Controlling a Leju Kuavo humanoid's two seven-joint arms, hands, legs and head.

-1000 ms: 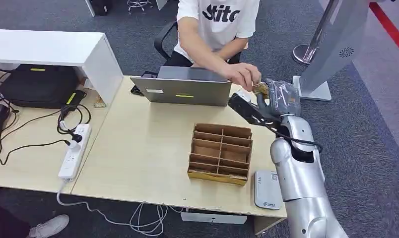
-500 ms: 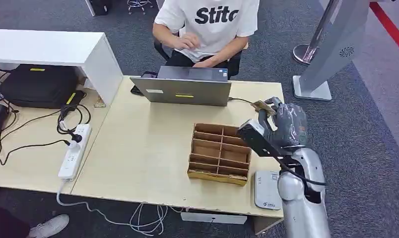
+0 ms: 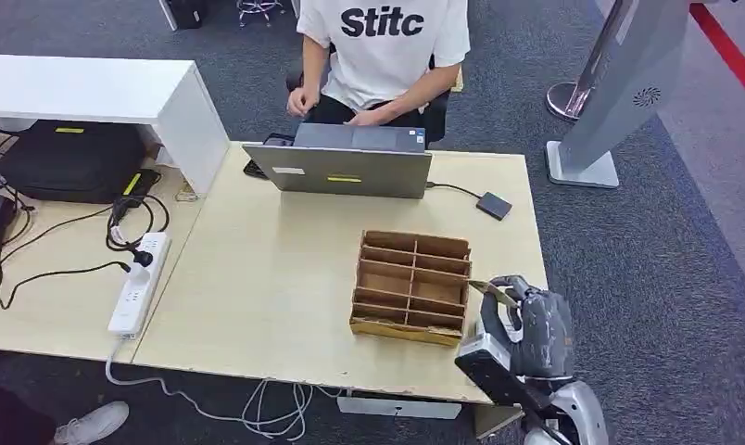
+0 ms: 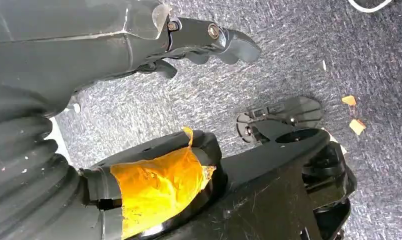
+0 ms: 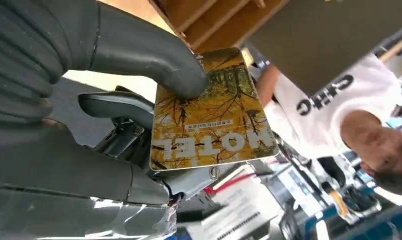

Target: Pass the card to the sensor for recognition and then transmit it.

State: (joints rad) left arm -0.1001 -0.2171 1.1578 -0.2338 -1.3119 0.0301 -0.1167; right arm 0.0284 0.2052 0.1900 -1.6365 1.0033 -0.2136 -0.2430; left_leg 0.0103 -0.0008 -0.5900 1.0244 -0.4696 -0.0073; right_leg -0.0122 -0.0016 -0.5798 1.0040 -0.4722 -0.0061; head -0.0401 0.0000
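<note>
At the desk's near right corner, your right hand (image 3: 526,329) pinches the yellow hotel card (image 5: 214,112) flat under its thumb, likely presenting its face toward the sensor; behind the laptop across the desk, your colleague sits.

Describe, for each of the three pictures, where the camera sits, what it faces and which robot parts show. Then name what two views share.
Head view: high on the body, looking down at the table, box and person; right robot hand shows.
Left wrist view: behind the left robot hand, facing carpet.
Right wrist view: behind the right robot hand, facing the card.
Shared: head and right wrist views both show card, box and person.
</note>
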